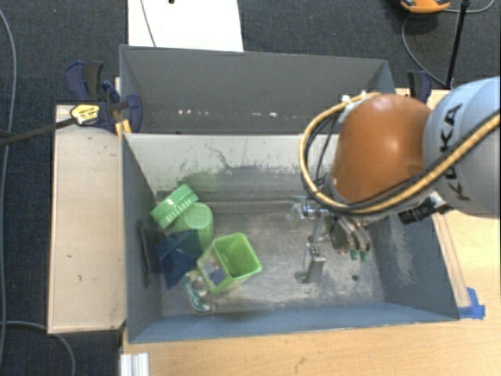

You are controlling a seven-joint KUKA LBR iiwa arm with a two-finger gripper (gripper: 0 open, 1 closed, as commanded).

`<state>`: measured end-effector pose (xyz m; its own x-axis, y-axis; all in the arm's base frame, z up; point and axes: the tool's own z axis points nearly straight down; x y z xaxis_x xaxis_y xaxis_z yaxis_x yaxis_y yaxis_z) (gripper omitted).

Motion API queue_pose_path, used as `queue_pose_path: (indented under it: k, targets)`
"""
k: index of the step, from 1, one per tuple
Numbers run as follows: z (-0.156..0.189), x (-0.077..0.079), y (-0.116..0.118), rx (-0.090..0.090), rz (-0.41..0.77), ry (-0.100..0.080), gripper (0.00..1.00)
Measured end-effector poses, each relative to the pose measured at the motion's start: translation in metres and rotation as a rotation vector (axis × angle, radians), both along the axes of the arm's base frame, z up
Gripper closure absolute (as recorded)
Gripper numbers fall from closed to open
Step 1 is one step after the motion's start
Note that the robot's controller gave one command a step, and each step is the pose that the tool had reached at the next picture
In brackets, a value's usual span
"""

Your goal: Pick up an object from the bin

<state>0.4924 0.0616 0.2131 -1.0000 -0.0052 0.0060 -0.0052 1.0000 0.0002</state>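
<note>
Fingers (311, 269) — seemingly clenched on nothing — hang over bare bin floor (266, 292), right of green heap (205, 245).

place: robotics lab | sign: industrial KUKA arm (470, 131) with looped cables, right of grey metal bin (258, 92) | sign: dark carpet floor (47, 53) left of bin, loose cords (35, 131) trailing across it

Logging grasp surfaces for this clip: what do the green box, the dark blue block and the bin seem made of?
The green box looks like moulded plastic: even bright colour, thin walls, slight sheen. The dark blue block seems matte plastic or foam; the look leaves it open. The bin is grey metal, dull finish, with scuffed pale marks on its floor.
</note>
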Motion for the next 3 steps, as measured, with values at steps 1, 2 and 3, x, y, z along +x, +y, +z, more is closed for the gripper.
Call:
queue_pose_path:
  k: [1, 2, 3]
  targets:
    - [0.004, 0.002, 0.0, 0.001, -0.003, -0.008, 0.0]
    - [-0.049, 0.014, 0.034, 0.001, 0.065, -0.013, 0.0]
    - [-0.072, 0.03, 0.058, 0.001, 0.371, -0.008, 0.0]
